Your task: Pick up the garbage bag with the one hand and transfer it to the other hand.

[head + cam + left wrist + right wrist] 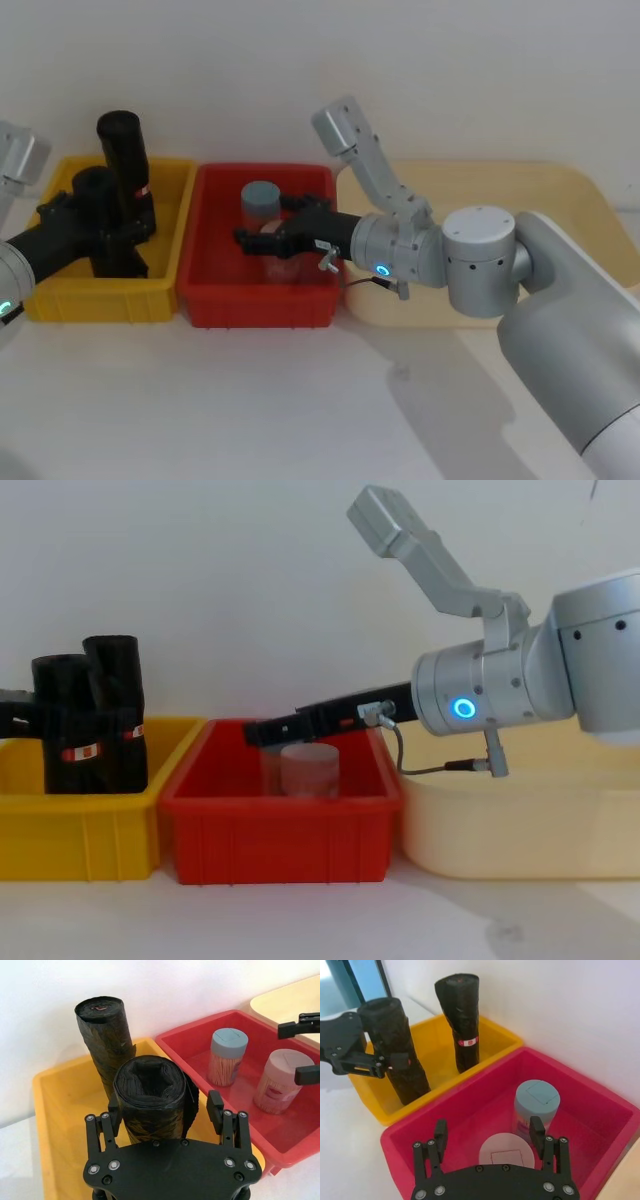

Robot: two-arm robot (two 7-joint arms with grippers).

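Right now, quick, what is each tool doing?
Left tool: open, around the nearer garbage bag.
Right tool: open, empty, above the red bin.

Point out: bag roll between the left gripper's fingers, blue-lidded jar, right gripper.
garbage bag [150, 1082], left wrist view, roll's top end.
blue-lidded jar [536, 1097], right wrist view, lid top.
right gripper [488, 1127], right wrist view, midway between fingertips.

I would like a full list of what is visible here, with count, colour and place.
yellow bin: 1, yellow, left
red bin: 1, red, middle
tray: 1, cream, right
garbage bag: 1, black, upright in yellow bin
second roll: 1, black, same bin, farther back
blue-lidded jar: 1, clear, in red bin
pink-lidded jar: 1, clear, in red bin
left gripper: 1, black, jaws open around garbage bag
right gripper: 1, black, jaws open above pink-lidded jar
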